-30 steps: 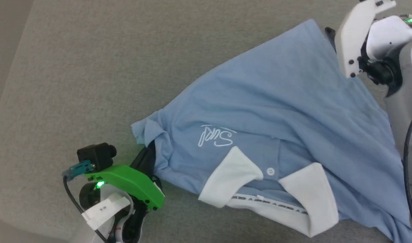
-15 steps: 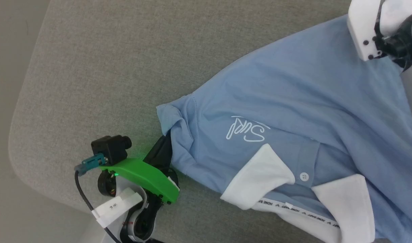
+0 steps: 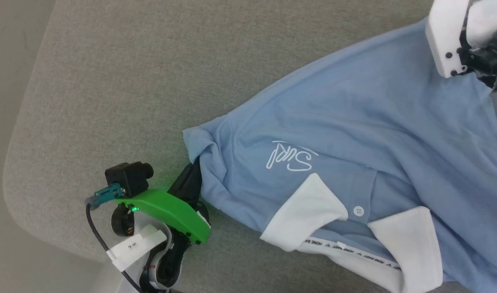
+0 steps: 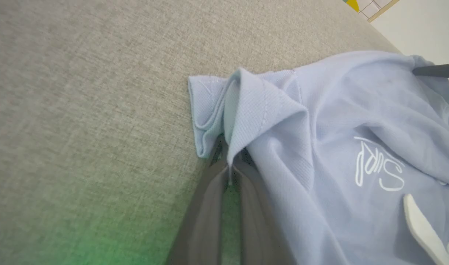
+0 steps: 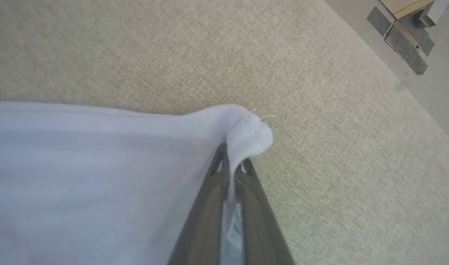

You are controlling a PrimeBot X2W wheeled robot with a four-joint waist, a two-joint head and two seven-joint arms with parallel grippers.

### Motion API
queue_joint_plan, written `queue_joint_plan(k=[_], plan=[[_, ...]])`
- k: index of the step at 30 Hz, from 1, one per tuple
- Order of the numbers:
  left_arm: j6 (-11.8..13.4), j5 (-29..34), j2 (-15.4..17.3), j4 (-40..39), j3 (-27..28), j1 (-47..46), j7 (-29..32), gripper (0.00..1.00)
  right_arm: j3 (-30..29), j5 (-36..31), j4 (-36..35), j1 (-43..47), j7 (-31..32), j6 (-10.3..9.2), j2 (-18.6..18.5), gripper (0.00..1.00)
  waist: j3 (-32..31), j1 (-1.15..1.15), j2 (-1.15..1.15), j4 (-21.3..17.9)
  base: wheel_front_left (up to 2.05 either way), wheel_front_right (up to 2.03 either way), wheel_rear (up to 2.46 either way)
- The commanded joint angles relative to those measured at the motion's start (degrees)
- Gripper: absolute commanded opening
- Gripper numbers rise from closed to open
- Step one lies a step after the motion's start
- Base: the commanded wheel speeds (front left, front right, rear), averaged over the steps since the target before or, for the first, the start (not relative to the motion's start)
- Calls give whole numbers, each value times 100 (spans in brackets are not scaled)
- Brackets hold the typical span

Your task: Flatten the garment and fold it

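The garment [image 3: 354,122], a light blue polo with a white collar [image 3: 305,215] and a cursive logo [image 3: 291,156], lies front up and slanted across the grey padded table [image 3: 130,81]. My left gripper [image 3: 189,181], under its green housing, is shut on a bunched sleeve fold [image 4: 242,106]. In the left wrist view the left gripper [image 4: 230,165] pinches that fold between its dark fingers. My right gripper [image 5: 231,158] is shut on a stitched hem corner [image 5: 252,134] of the garment [image 5: 81,165]. In the head view, my right arm's white wrist [image 3: 447,40] hangs over the shirt's far corner.
The table's rounded corner [image 3: 12,183] is at the left, with floor beyond it. Bare grey surface spreads above and left of the shirt. A wooden and grey object [image 5: 404,36] stands on the floor past the table's edge. The right gripper's dark finger [image 4: 435,70] shows at the shirt's far edge.
The head camera has shifted, so the whole picture sits differently. My right gripper has shut on the hem corner. The shirt's body lies about as before. The left grip on the sleeve is unchanged.
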Motion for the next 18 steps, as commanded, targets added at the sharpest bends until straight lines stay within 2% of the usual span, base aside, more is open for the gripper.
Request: queue_joint_plan(k=[1,9,18], plan=[[92,-45,78,138,13,17,53,0,-73,21,-65,103,-181,-8,-4,0,-184,-1,0,-155,0,0,0],[260,-19,312,37,148,177,110,0,-443,514,-602,573,-1128,-8,154,0,-913,-1,0,-711,0,0,0],[529,-36,572,-241,301,522,249,0,-1112,1261,-1735,2082,-1487,-8,74,0,-1725,-1,0,-1442,0,0,0]])
